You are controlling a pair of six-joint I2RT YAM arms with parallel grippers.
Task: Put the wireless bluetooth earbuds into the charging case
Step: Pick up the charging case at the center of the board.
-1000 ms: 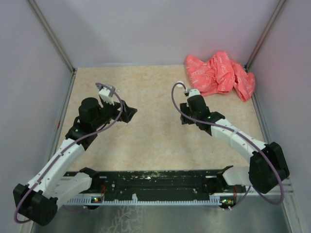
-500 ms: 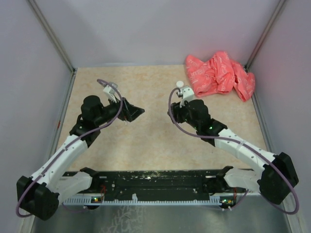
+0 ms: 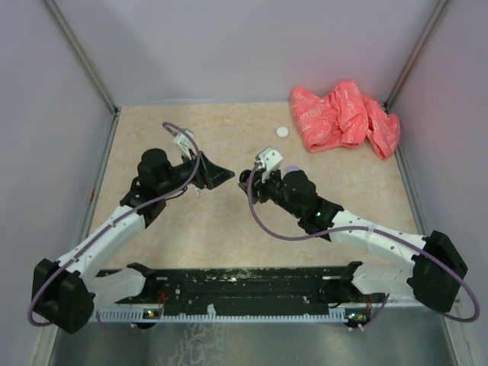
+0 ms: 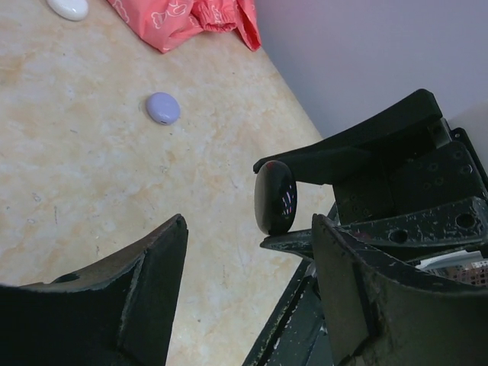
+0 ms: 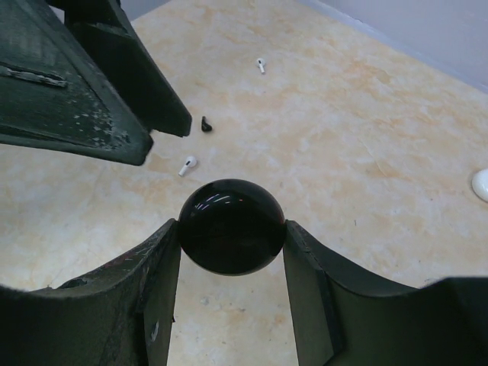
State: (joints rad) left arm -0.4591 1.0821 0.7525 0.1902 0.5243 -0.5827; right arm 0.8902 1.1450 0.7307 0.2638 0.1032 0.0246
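My right gripper (image 5: 231, 238) is shut on a glossy black round charging case (image 5: 231, 226), held by its sides above the table. In the left wrist view the case (image 4: 275, 197) shows edge-on between the right gripper's fingers (image 4: 358, 145). My left gripper (image 4: 248, 232) is open and empty, facing the case from close by. In the top view the two grippers, left (image 3: 221, 177) and right (image 3: 245, 181), nearly meet at mid-table. Three tiny earbuds lie on the table: a white one (image 5: 187, 165), a black one (image 5: 206, 124) and a farther white one (image 5: 261, 65).
A lavender round case (image 4: 162, 107) and a white round case (image 4: 69, 8) lie on the table beyond the grippers; the white one also shows in the top view (image 3: 283, 132). A crumpled pink bag (image 3: 347, 116) sits at the back right corner. Grey walls enclose the table.
My right arm has swung left to mid-table with the black case, uncovering the white case. My left gripper has moved right, toward it.
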